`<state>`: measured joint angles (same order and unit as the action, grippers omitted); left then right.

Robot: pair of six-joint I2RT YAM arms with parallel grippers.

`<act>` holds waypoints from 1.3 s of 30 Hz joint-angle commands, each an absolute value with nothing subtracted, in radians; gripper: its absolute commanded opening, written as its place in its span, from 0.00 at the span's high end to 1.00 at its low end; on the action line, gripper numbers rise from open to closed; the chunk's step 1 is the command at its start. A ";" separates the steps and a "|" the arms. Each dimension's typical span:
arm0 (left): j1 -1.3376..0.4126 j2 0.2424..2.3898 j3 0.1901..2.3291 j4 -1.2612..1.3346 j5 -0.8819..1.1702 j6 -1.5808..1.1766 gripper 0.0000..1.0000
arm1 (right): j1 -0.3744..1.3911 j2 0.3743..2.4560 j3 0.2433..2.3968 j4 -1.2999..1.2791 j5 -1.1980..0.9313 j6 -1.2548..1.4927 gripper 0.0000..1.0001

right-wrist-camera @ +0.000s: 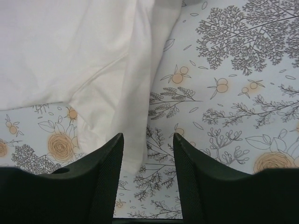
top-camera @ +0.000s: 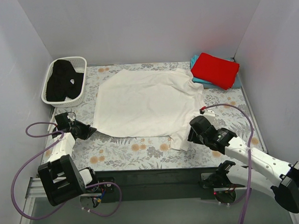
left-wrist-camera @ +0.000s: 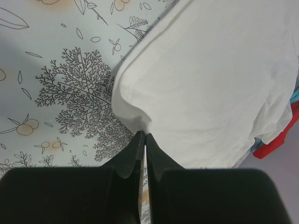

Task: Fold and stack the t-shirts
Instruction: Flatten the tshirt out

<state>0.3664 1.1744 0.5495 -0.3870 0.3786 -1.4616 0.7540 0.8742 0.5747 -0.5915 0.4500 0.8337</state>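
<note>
The large white t-shirt (top-camera: pixel 146 102) lies spread flat on the floral cloth, no print showing. My left gripper (top-camera: pixel 92 129) is at its near-left corner; in the left wrist view its jaws (left-wrist-camera: pixel 142 135) are shut, pinching the puckered corner of the white t-shirt (left-wrist-camera: pixel 210 79). My right gripper (top-camera: pixel 189 135) is at the near-right sleeve; in the right wrist view it (right-wrist-camera: pixel 147 142) is open, with the sleeve end (right-wrist-camera: pixel 135 140) lying between the fingers, close to the left one. A folded red t-shirt (top-camera: pixel 214 69) sits on a folded teal one (top-camera: pixel 235 82) at the back right. The black t-shirt (top-camera: pixel 62 81) lies crumpled in the basket.
The white lattice basket (top-camera: pixel 81 60) stands at the back left corner. The floral table cloth (top-camera: pixel 136 152) covers the table between grey walls. Purple cables loop beside both arm bases at the near edge.
</note>
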 commanded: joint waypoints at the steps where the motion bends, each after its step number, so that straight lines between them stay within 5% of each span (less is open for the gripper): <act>1: 0.370 1.166 0.542 -0.368 0.385 -1.453 1.00 | 0.756 0.943 0.586 -0.476 0.410 0.801 0.49; 19: 0.370 1.169 0.538 -0.364 0.396 -1.451 1.00 | 0.692 1.008 0.491 -0.313 0.334 0.784 0.45; 28: 0.370 1.173 0.540 -0.365 0.397 -1.451 1.00 | 0.611 0.884 0.451 -0.348 0.267 0.761 0.97; 39: 0.377 1.193 0.555 -0.380 0.393 -1.447 1.00 | 0.611 0.574 0.454 -0.780 0.209 0.841 0.99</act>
<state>0.3683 1.1915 0.5472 -0.3813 0.3847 -1.4616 0.6125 0.6403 0.4576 -0.6140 0.2455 0.8021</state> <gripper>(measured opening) 0.009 0.021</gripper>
